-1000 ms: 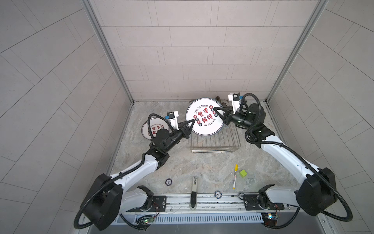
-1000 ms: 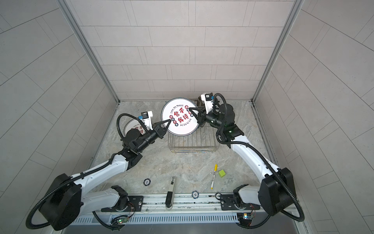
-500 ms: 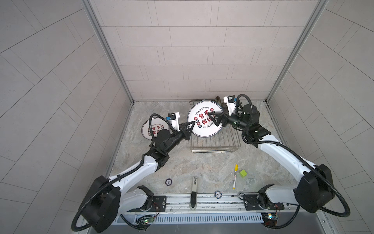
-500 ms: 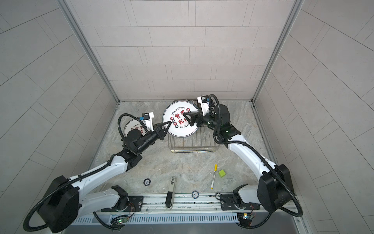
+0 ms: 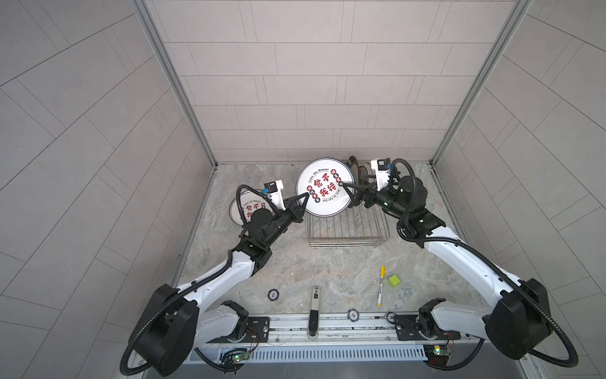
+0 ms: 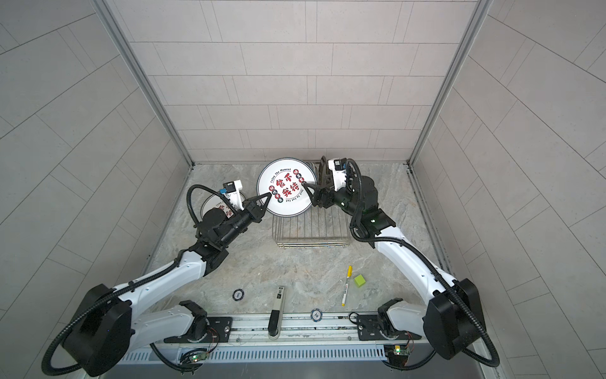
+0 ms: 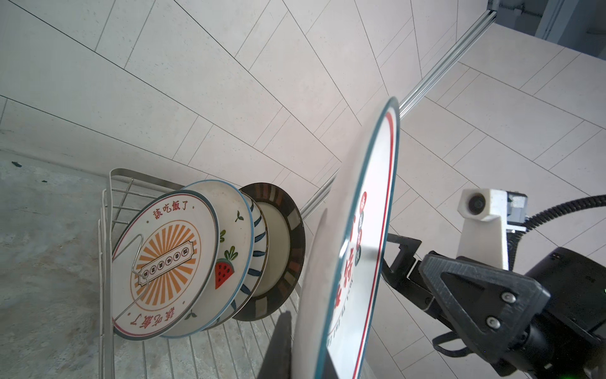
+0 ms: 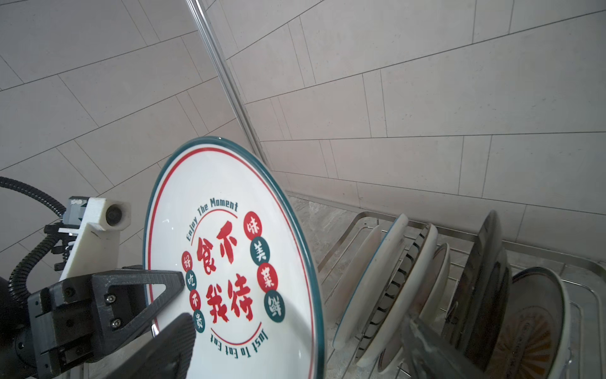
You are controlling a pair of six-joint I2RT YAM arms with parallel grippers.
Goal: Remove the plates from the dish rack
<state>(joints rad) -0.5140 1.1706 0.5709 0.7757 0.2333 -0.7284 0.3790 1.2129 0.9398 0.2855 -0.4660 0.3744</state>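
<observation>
A white plate with red characters (image 5: 324,187) (image 6: 287,187) hangs upright above the dish rack (image 5: 347,229) (image 6: 311,231). My left gripper (image 5: 305,204) (image 6: 266,200) is shut on its left rim. My right gripper (image 5: 347,195) (image 6: 310,196) (image 8: 296,316) stands open, its fingers straddling the right rim without pinching it. In the left wrist view the held plate (image 7: 360,229) is edge-on. Several plates (image 7: 167,262) (image 8: 393,279) lean together at the rack's far end. A matching plate (image 5: 244,210) lies flat on the table, half hidden by my left arm.
Two poker chips (image 5: 273,294) (image 5: 353,315), a yellow marker (image 5: 381,285), a green cube (image 5: 394,280) and a black-and-white bar (image 5: 314,306) lie near the front rail. Tiled walls close in on three sides behind the rack.
My right gripper has opened and let go of the plate's right rim. My left gripper has tightened on the left rim. The plate has drifted slightly left.
</observation>
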